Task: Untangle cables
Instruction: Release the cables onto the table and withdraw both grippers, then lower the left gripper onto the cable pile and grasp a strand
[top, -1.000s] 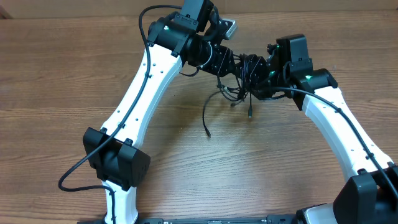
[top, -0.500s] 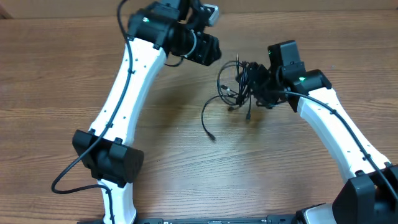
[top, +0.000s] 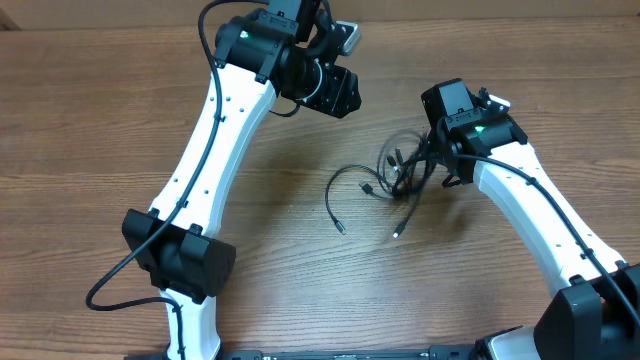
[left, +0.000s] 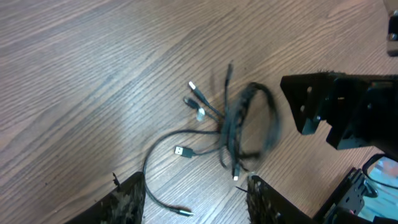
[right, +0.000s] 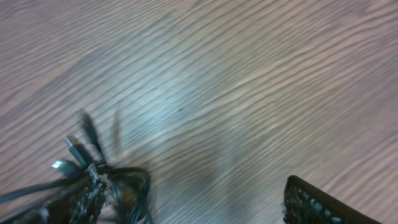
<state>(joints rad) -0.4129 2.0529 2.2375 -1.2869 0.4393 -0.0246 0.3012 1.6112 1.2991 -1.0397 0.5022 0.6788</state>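
The cables (top: 395, 178) are a loose black tangle dropping toward the wooden table, with strands and plug ends trailing toward the front. In the left wrist view the cables (left: 231, 124) lie below and ahead of my left gripper (left: 193, 186), which is open and empty, raised to the tangle's upper left (top: 338, 92). My right gripper (top: 432, 165) sits at the right edge of the tangle. In the right wrist view its fingers (right: 199, 196) are wide apart, and the cables (right: 121, 186) loop against the left finger. Nothing is between the jaws.
The right arm's black wrist (left: 348, 112) shows at the right of the left wrist view. The left arm's white link (top: 215, 160) crosses the left of the wooden table (top: 120, 120). Both arm bases stand at the front edge.
My left gripper let go of the tangle and pulled back up and to the left. My right gripper moved down and opened, and the cables are now falling to the table.
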